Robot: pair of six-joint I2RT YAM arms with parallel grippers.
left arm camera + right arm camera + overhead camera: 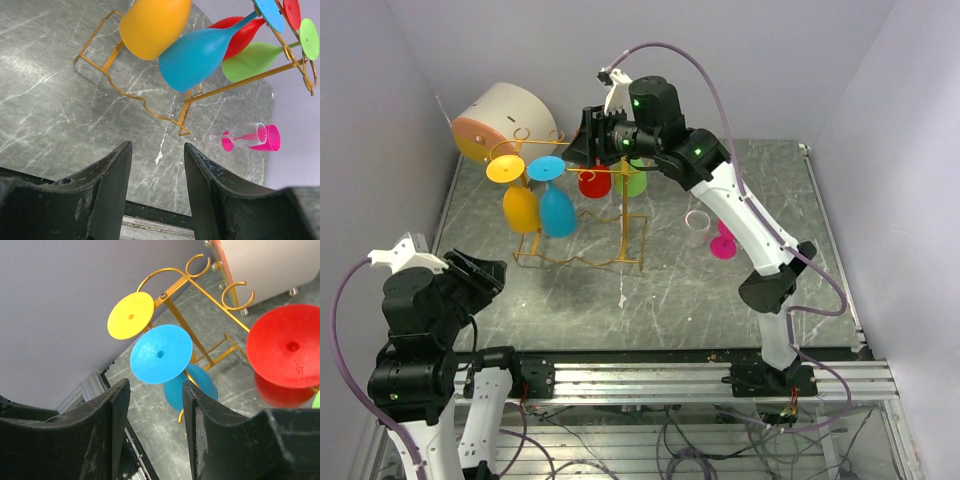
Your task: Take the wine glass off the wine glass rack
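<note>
- Wine glass rack [240,84] upright near the far left corner; 4 glasses hung upside down on it: yellow glass [520,208], blue glass [558,212], red glass [594,184], green glass [630,181]
- Right gripper [152,405] up above the rack top; jaws apart, nothing held
- Left gripper [155,170] by the near left corner; jaws apart, nothing held
- Pink glass [724,244] and clear glass [700,218] standing upright to the right of the rack

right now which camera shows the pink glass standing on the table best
Left wrist: the pink glass stands upright, touching a clear glass. Top external shows only a small pink patch. Right wrist misses it.
</note>
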